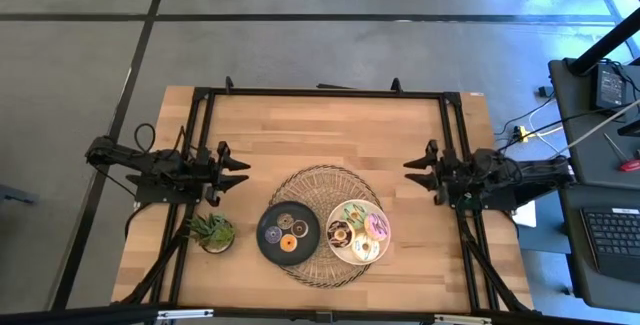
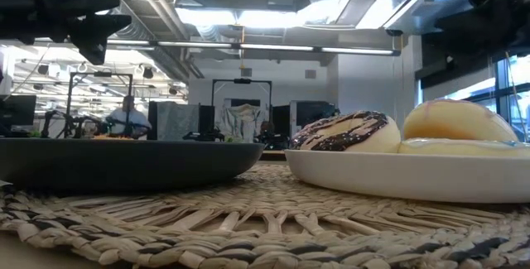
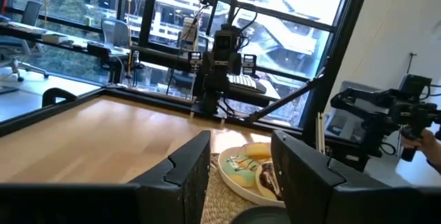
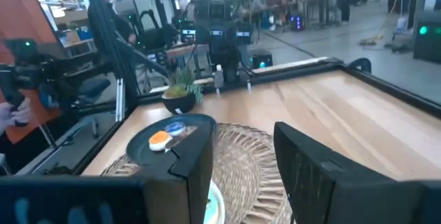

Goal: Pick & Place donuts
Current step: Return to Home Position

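Note:
Several bigger donuts, among them pink (image 1: 377, 226), green (image 1: 353, 212), cream (image 1: 363, 249) and chocolate-and-white (image 1: 340, 232), lie on the white plate (image 1: 333, 216). Several mini donuts, orange (image 1: 288, 244) among them, lie on the black plate (image 1: 266, 243). Both plates sit on a round woven mat (image 1: 318, 180). My left gripper (image 1: 243, 172) hovers open over the table's left part, clear of the plates. My right gripper (image 1: 409, 172) hovers open over the right part. In the low view the chocolate-and-white donut (image 2: 348, 132) and a pale donut (image 2: 458, 121) show on the white plate.
A small green potted plant (image 1: 212, 231) stands left of the black plate, near the left arm. Bare wooden table (image 1: 320, 130) lies beyond the mat toward the far edge. A black frame (image 1: 320, 93) borders the table. People show in the room beyond.

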Motion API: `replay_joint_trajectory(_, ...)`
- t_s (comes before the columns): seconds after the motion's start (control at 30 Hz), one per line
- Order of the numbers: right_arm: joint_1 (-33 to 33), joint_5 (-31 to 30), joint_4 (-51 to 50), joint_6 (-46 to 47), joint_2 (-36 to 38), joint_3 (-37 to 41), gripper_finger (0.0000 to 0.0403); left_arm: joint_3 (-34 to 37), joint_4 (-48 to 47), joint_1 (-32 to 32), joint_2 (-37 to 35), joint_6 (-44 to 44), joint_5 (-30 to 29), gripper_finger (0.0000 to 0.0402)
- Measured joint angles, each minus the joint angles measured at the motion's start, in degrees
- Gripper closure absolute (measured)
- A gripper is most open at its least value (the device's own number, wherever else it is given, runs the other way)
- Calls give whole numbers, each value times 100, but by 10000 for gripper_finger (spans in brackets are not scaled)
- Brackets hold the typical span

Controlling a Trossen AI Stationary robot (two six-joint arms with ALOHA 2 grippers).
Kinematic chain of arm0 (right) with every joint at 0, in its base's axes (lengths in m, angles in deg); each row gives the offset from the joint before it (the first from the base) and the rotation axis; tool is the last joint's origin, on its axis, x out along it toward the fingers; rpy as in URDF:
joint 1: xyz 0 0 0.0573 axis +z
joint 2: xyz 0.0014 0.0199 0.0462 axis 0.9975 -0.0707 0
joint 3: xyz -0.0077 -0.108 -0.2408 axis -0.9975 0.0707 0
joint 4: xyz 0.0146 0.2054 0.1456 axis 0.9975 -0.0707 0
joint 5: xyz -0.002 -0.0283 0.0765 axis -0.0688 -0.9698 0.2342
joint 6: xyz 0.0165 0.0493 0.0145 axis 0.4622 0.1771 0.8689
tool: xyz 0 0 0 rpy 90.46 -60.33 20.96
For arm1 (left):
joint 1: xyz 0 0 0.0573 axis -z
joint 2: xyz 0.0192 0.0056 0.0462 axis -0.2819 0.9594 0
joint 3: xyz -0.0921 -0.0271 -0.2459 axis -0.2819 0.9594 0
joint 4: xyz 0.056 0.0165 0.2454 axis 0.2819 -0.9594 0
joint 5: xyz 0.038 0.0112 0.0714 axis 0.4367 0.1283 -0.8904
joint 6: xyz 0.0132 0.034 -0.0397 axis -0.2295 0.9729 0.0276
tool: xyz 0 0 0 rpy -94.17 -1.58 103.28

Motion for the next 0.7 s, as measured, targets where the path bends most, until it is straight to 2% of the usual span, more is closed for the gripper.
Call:
replay_joint_trajectory(0.17, 1, -129, 613, -74, 2, 432, 249, 0, 7, 0, 0, 16, -20, 250)
replay_joint_trajectory(0.33, 2, -1045, 855, -212, -7, 502, 249, 0, -74, 2, 2, 107, -481, 251)
replay_joint_trajectory(0.47, 2, -1594, 888, -568, -13, 502, 249, 0, -356, 2, 7, 11, -538, 253)
replay_joint_trajectory(0.7, 2, -1659, 896, -1138, -18, 502, 249, -1, -358, 2, 55, 95, -448, 250)
